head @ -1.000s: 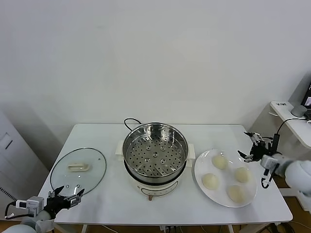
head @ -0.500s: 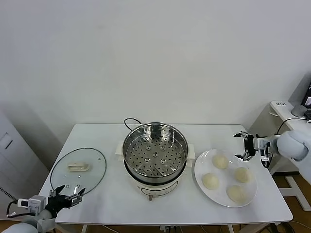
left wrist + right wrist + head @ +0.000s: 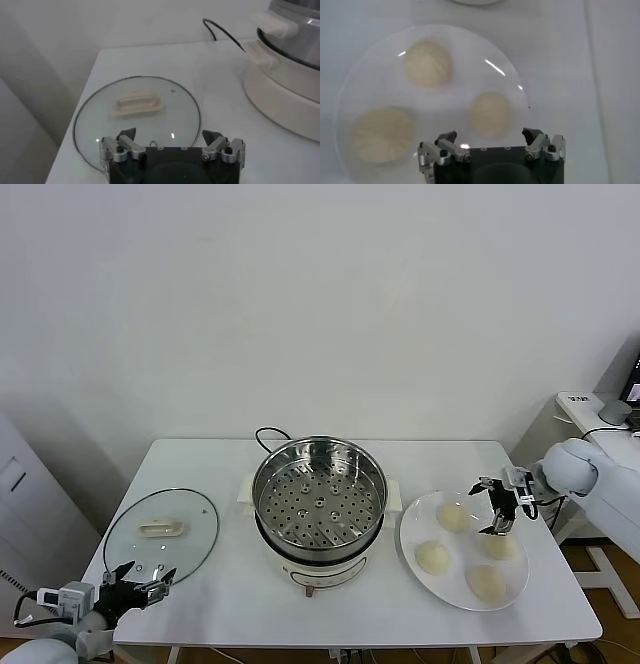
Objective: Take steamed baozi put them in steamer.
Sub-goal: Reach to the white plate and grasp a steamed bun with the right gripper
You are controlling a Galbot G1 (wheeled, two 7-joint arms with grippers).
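Four cream-white steamed baozi lie on a white plate [image 3: 415, 529] at the right: one at the back [image 3: 452, 517], one at the left [image 3: 432, 557], one at the right [image 3: 500, 546] and one at the front [image 3: 486, 582]. The shiny steamer [image 3: 318, 499] stands at the table's middle, its perforated tray bare. My right gripper [image 3: 497, 504] is open and empty over the plate's back right part. In the right wrist view three baozi show; one [image 3: 491, 114] lies just ahead of the open gripper [image 3: 490, 136], apart from it. My left gripper [image 3: 135, 594] is open and empty at the front left.
A round glass lid [image 3: 160, 534] with a white handle lies flat at the table's left, just ahead of my left gripper [image 3: 170, 136] in the left wrist view [image 3: 137, 120]. A black cord [image 3: 268, 434] runs behind the steamer. A side table [image 3: 600, 424] stands far right.
My right gripper has come down over the plate of baozi. The left arm has hardly moved.
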